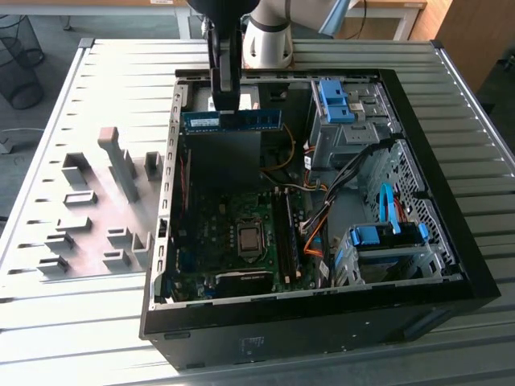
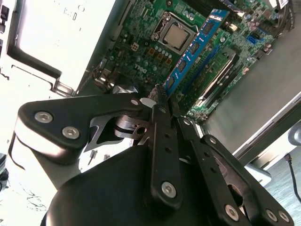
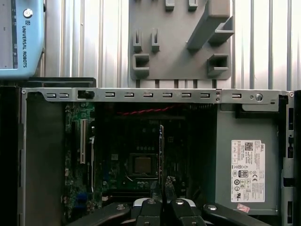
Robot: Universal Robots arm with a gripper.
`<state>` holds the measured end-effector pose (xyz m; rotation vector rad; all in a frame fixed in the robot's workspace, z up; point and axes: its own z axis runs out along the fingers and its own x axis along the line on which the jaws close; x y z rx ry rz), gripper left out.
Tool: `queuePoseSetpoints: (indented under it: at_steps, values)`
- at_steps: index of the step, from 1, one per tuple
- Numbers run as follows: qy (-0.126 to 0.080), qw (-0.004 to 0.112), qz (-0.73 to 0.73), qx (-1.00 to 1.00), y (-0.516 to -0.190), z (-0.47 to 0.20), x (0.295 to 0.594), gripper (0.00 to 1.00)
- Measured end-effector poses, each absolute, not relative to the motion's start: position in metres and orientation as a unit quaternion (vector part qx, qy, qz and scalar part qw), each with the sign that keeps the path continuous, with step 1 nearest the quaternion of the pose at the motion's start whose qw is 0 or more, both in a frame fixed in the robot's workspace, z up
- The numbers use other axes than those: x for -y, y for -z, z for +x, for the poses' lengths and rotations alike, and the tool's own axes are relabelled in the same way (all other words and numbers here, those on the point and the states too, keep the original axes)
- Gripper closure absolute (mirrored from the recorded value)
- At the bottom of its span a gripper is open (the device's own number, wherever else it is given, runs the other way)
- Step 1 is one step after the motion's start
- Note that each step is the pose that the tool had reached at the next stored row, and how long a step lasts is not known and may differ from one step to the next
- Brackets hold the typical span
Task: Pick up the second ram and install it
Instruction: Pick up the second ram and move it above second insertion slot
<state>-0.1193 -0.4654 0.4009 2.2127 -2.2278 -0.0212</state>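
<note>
In the exterior view my gripper is shut on the second ram, a long blue-green stick held level and edge-down above the far part of the open computer case. The motherboard with its processor and the dark memory slots lie below, nearer the camera. The second wrist view shows the second ram reaching out from my gripper, over the board beside the slots. Seen edge-on in the first wrist view, the second ram rises from my gripper.
A grey holder plate with upright blocks lies on the slatted table at the exterior view's left. Blue drive-bay clips and orange cables fill the case's right side. The case's metal rim crosses the first wrist view.
</note>
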Motion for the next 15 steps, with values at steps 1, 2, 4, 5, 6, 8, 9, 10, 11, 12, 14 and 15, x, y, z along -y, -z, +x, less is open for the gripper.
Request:
queuePoseSetpoints:
  at_steps: [1,2,4,5,6,8,9,10,11,12,14,15]
  values:
    - [0.007,0.001,0.705,0.709,-0.401,-0.118,0.465,0.86]
    - [0.007,0.001,0.705,0.71,-0.401,-0.116,0.465,0.86]
    - [0.007,0.001,0.705,0.71,-0.401,-0.114,0.465,0.86]
    - [0.007,0.001,0.705,0.709,-0.401,-0.112,0.465,0.86]
    - [0.007,0.001,0.705,0.71,-0.401,-0.111,0.465,0.86]
    - [0.007,0.001,0.705,0.71,-0.401,-0.108,0.465,0.86]
    - [0.007,0.001,0.705,0.71,-0.401,-0.107,0.465,0.86]
    - [0.007,0.001,0.705,0.71,-0.401,-0.106,0.465,0.86]
    - [0.007,0.001,0.705,0.709,-0.401,-0.105,0.465,0.86]
    - [0.007,0.001,0.705,0.71,-0.401,-0.104,0.465,0.86]
    - [0.007,0.001,0.705,0.71,-0.401,-0.101,0.465,0.86]
    - [0.007,0.001,0.705,0.71,-0.401,-0.1,0.465,0.86]
